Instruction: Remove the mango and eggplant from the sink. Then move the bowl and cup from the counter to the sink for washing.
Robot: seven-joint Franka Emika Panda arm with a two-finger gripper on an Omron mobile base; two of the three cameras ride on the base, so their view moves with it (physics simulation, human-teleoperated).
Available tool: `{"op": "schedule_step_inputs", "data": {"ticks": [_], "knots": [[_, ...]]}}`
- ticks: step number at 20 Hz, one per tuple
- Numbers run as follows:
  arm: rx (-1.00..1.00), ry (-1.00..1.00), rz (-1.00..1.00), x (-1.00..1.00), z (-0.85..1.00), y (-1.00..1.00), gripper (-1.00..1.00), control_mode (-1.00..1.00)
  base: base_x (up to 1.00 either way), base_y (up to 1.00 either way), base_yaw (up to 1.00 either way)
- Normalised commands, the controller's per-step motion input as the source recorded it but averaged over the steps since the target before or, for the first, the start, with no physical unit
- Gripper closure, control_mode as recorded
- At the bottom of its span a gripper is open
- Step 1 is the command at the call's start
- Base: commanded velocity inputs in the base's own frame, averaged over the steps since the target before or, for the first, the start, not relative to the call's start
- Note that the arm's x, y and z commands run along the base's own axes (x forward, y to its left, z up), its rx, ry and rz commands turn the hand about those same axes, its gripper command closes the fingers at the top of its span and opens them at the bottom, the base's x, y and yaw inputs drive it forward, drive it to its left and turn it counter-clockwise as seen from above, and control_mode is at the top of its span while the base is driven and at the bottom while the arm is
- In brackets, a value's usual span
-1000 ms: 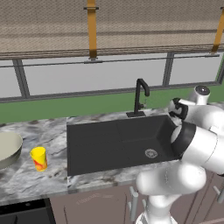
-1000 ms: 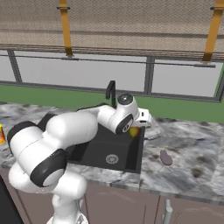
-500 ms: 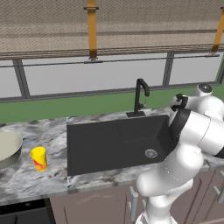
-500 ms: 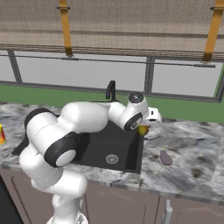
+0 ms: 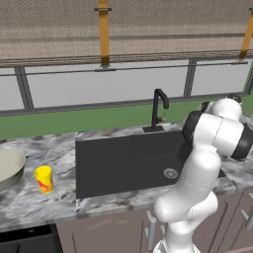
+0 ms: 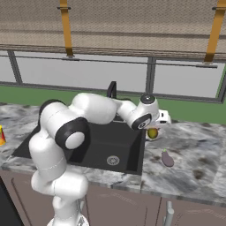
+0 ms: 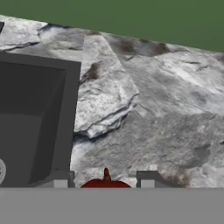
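Swinging right since a second ago, the gripper is clasping the mango above the counter, at 3 o'clock from the sink; smooth, firm, probably slippery, it is best pinched across its middle.

The marbled counter is seen bearing the eggplant right of the sink; the bowl and cup are set at its left.

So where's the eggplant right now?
In the right base view, the eggplant lies on the marble counter just right of the sink, below the mango at the end effector.
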Motion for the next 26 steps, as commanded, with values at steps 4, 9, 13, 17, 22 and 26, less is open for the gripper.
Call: {"op": "schedule_step_inputs", "data": {"ticks": [4,9,13,17,22,26], "knots": [[0.00,0.01,0.00,0.19,-0.22,-0.29,1.00,-1.00,0.00,0.00,0.00],[0.02,0.00,0.00,0.19,-0.24,-0.28,1.00,-1.00,0.00,0.00,0.00],[0.06,0.04,0.00,0.15,-0.34,-0.18,1.00,-1.00,0.00,0.00,0.00],[0.04,0.00,0.00,0.15,-0.30,-0.16,1.00,-1.00,0.00,0.00,0.00],[0.01,0.00,0.00,0.19,-0.25,-0.15,1.00,-1.00,0.00,0.00,0.00],[0.00,0.00,0.00,0.15,-0.28,-0.13,1.00,-1.00,0.00,0.00,0.00]]}}
